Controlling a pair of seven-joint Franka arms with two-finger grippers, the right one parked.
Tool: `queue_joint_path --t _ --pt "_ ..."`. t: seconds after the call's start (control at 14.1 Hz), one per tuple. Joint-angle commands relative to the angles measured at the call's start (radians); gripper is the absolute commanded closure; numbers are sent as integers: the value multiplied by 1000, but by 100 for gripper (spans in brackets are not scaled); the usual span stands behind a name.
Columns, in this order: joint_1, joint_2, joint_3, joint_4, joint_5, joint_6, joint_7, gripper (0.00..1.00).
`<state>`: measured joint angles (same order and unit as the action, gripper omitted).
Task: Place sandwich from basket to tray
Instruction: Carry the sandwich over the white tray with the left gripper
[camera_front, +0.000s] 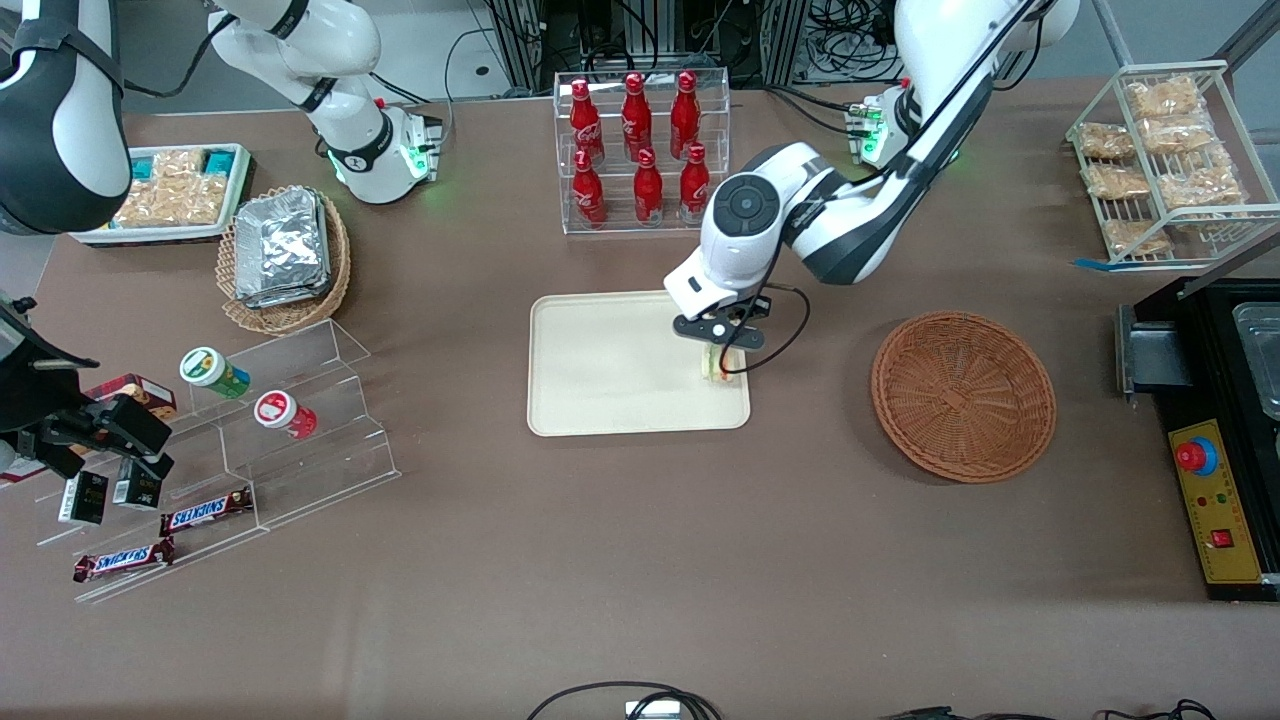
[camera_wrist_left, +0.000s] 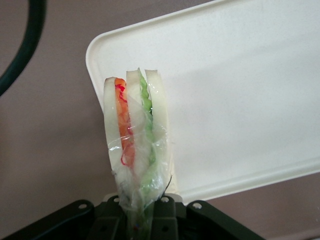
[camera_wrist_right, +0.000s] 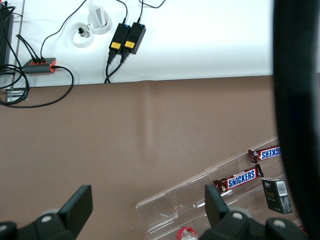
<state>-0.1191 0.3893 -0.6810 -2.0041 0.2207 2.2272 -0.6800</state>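
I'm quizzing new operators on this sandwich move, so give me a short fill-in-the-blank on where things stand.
1. The gripper is shut on the ____.
2. The sandwich hangs over an edge of the ____.
3. The woven basket now holds ____.
4. The tray lies nearer the front camera than the rack of red ____.

Missing words: sandwich; tray; nothing; bottles

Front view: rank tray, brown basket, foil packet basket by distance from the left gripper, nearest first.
The gripper holds the sandwich above the tray's edge.
1. Tray: directly under the gripper.
2. Brown basket: beside the tray, toward the working arm's end.
3. Foil packet basket: toward the parked arm's end.
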Motion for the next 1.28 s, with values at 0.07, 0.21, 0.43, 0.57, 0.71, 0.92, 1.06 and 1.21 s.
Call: queue_joint_path --t 0.07,0.21,0.43,0.57,0.71,0.92,1.06,1.21 --pt "-40 123 4 93 110 6 -116 100" --pt "-60 160 4 107 173 6 -154 100" --pt "-76 212 4 130 226 8 -199 100" --pt "-96 240 11 140 247 8 -213 100" --pt "-96 246 9 140 259 8 -213 99" --pt "-99 246 9 136 259 6 -225 72" --pt "-109 246 9 137 262 3 -271 16" --pt "-109 244 11 140 259 2 -285 1"
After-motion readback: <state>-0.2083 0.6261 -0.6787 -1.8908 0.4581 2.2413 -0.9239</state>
